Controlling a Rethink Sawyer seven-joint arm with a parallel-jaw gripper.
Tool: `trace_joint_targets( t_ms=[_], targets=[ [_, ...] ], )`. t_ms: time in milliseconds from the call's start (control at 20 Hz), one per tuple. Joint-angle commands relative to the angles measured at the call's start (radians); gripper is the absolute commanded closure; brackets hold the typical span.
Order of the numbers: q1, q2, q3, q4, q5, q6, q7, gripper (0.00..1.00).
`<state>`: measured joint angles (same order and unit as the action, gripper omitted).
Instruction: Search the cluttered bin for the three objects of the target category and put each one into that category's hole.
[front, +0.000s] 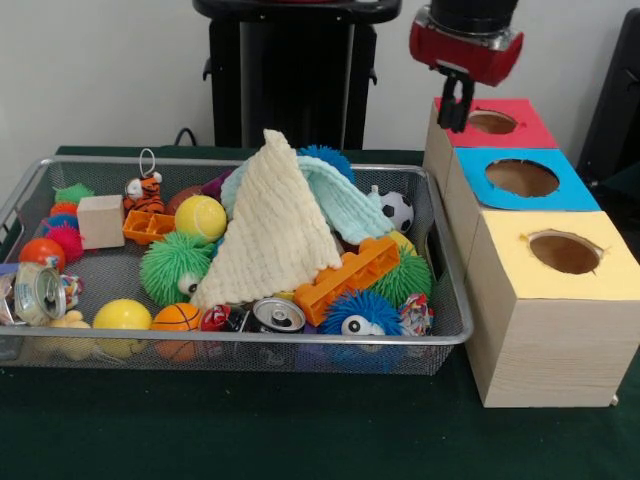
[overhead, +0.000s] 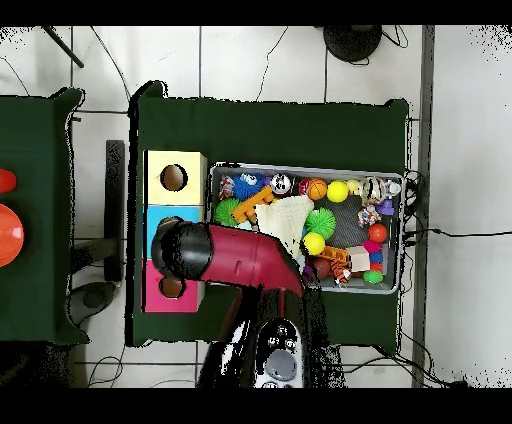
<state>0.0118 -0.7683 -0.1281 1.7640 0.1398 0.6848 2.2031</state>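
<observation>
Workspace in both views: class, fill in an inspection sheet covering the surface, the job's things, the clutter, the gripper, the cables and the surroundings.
Surface: dark green table cover.
Job's things: wire mesh bin; red box, blue box and yellow box in a row beside it, each with a round top hole.
Clutter: cream cloth draped over the pile; orange brick, soccer ball, basketball, drink can, spiky balls.
Gripper: gripper above the red box; fingers close together, nothing held.
Cables: cables on the floor.
Surroundings: tiled floor.
</observation>
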Motion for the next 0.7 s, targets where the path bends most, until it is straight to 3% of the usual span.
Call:
trace_joint_targets(
  t_ms=[50,400,700],
  targets=[
    [-0.126,-0.069,0.106,0.004,-0.101,0.090,-0.223,1.00],
    [-0.294,-0.018,0.164,-0.044,-0.243,0.044,-0.327,1.00],
    [-0.369,0.029,0.164,-0.109,-0.358,-0.007,-0.260,1.00]
  ],
)
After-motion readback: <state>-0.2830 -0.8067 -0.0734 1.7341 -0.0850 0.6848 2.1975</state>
